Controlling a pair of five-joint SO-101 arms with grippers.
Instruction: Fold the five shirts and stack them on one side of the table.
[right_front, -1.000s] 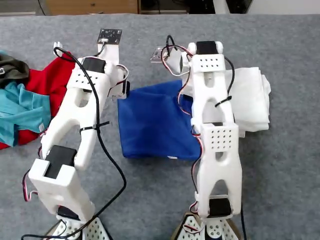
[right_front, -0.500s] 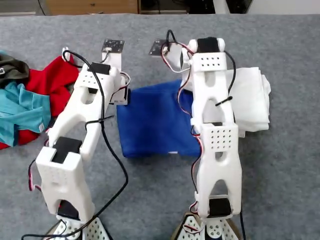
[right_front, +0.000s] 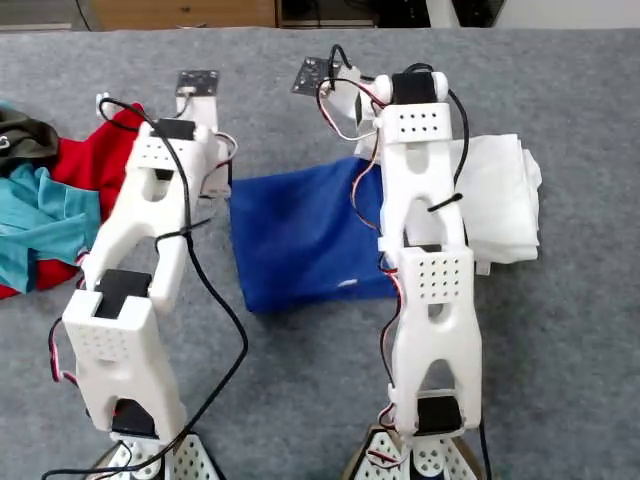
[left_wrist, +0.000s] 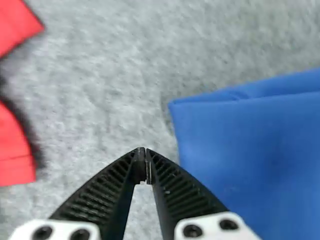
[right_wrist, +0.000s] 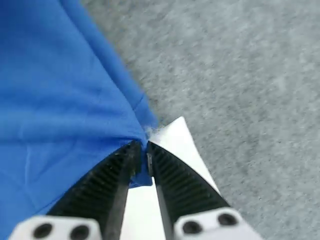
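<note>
Since a second before, the left gripper had slid off the blue shirt mid-table, jaws closed on nothing. The right gripper pinched its corner over the white shirt; dragged one-handed, the fold might skew or slip.

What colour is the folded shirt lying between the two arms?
The shirt is blue, clearest in the high view.

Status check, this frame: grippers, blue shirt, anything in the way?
Left gripper shut, empty, beside blue shirt. Right gripper shut on blue shirt's edge, over folded white shirt. Red shirt, teal shirt heaped aside.
</note>
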